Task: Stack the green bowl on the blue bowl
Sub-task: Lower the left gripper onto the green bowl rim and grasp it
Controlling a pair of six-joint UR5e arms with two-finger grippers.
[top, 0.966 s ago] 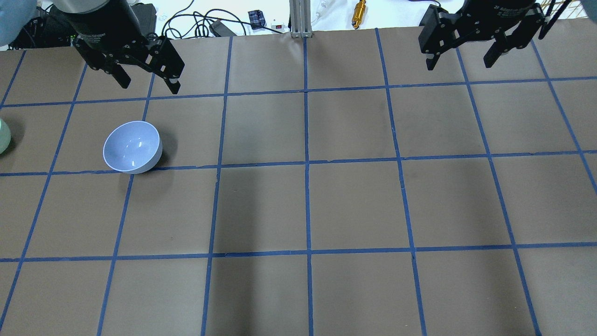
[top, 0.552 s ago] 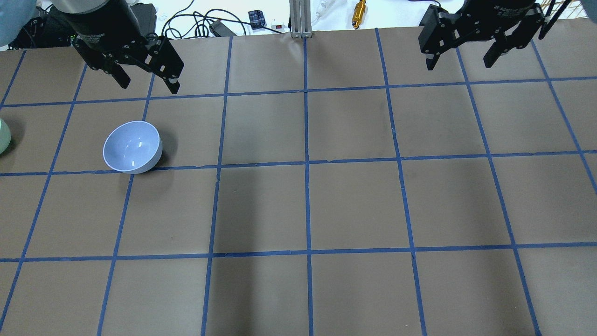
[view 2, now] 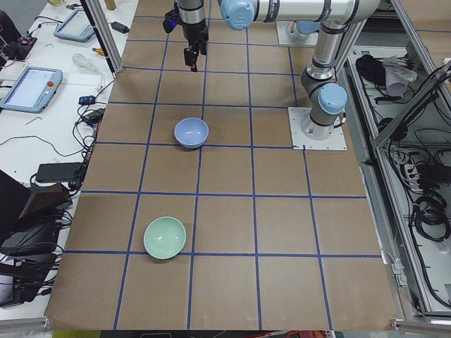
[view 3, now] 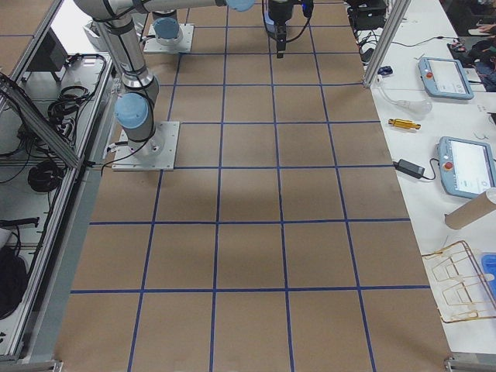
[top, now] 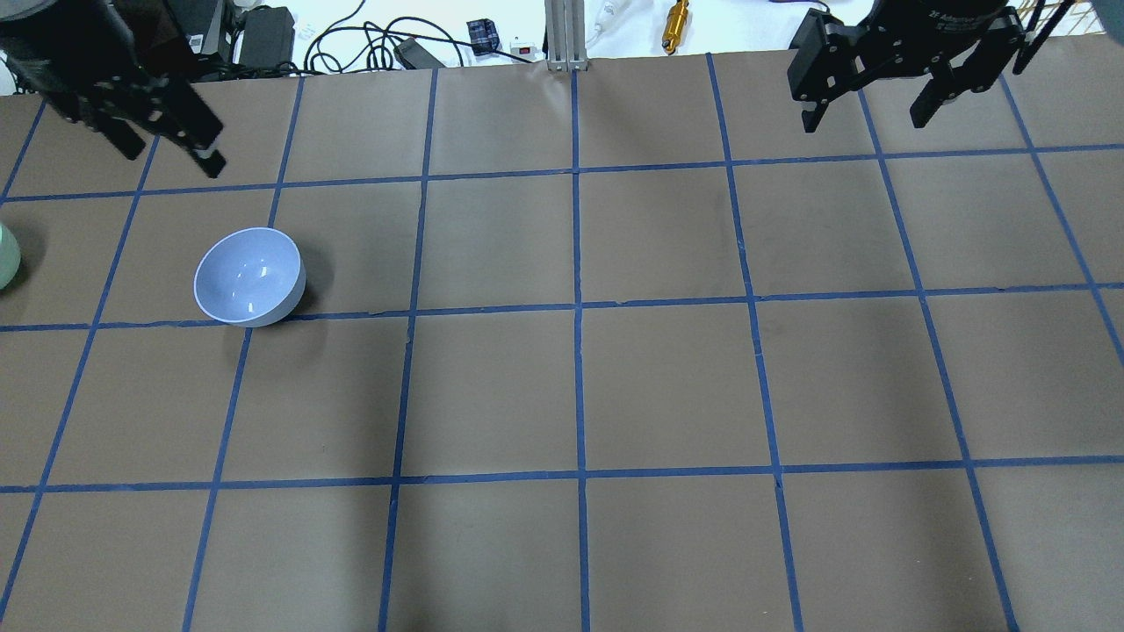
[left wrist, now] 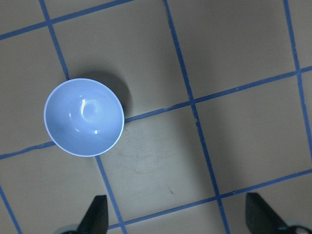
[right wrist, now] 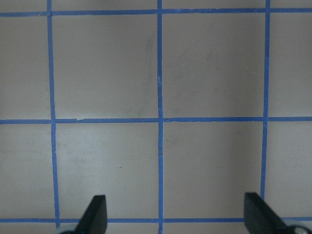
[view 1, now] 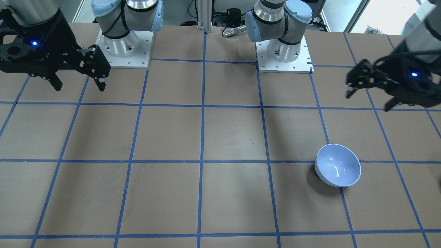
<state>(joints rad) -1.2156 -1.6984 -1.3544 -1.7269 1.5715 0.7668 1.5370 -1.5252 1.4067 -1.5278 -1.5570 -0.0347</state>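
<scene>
looks like the very first step: going to fetch the green bowl (view 2: 165, 237). nothing picked up yet, nothing stacked yet. find that bowl out by the left end of the table (top: 667, 386), right way up, empty, touching nothing, and showing only as a thin sliver at the left edge from overhead. find the blue bowl (top: 249, 276) well apart from it, a bit more toward the middle, also right way up and empty, sitting by a crossing of tape lines (top: 576, 307). see the left claw (top: 171, 151) up in the air, off to one side of the blue bowl, fingers spread wide and holding nothing, looking down on that blue bowl through its own camera. see the right claw (top: 865, 121) far off on the other side, also spread wide and holding nothing, with only bare table and tape below. next, most likely: swing the left claw out over the green bowl, being the closer one, then go down with one finger inside the rim and one outside. needs care with such smooth, shiny walls, so easy to slip; better to pinch the rim well before lifting. after that, carry across to the blue bowl, line up the middles, lower gently, let go. best to keep the right claw out of the way.
</scene>
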